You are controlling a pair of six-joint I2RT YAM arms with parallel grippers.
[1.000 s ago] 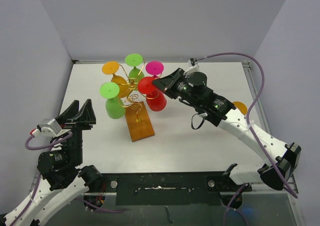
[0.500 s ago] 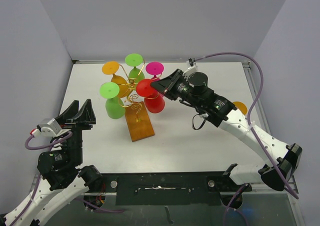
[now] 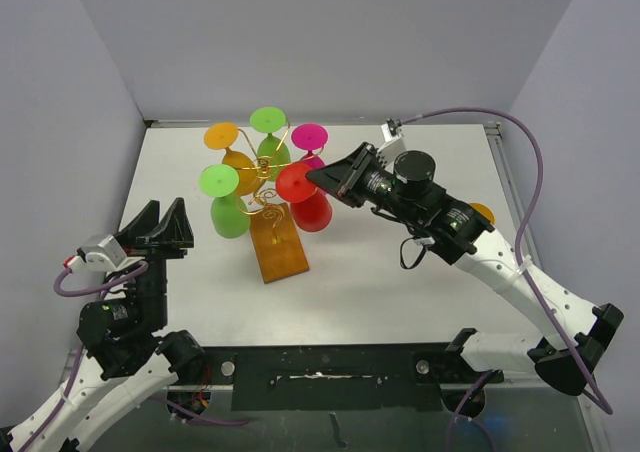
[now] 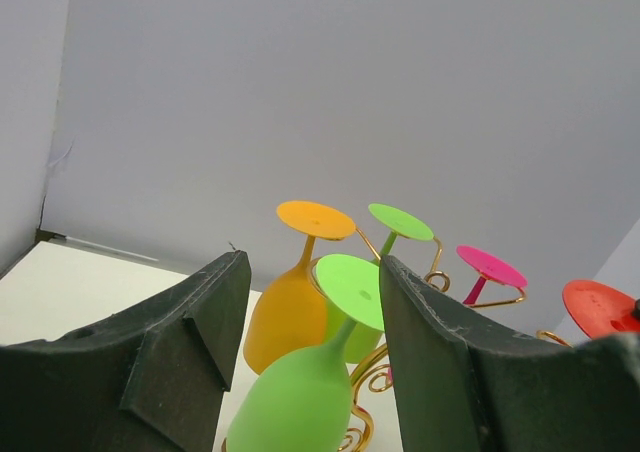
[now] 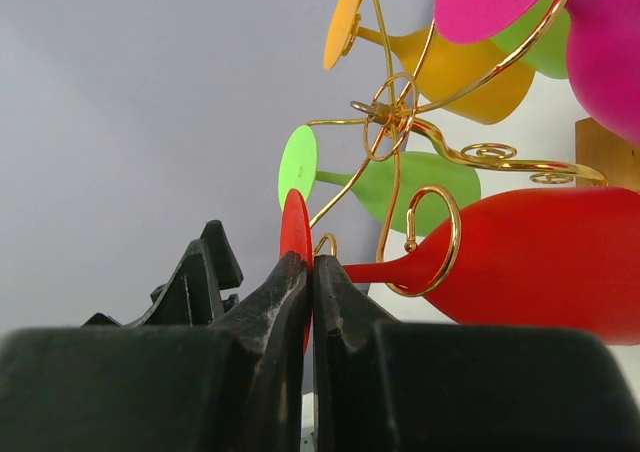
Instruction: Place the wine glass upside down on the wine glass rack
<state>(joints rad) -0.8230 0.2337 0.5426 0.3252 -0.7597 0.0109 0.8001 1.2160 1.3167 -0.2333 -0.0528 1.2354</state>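
Right wrist: right pincer (image 5: 312, 272) clamps inverted red wine glass (image 5: 540, 257); left pincer (image 4: 312, 264) spread.

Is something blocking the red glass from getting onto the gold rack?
No, nothing visible blocks it. The red wine glass is upside down with its stem already inside a gold curl of the rack, and the right pincer is pinching its flat foot.

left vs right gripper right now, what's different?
The left gripper is open with nothing between its fingers. The right gripper is pinched shut on the foot of the red wine glass. The left gripper is well short of the wine glass rack, while the right gripper is at it. Both point toward the rack.
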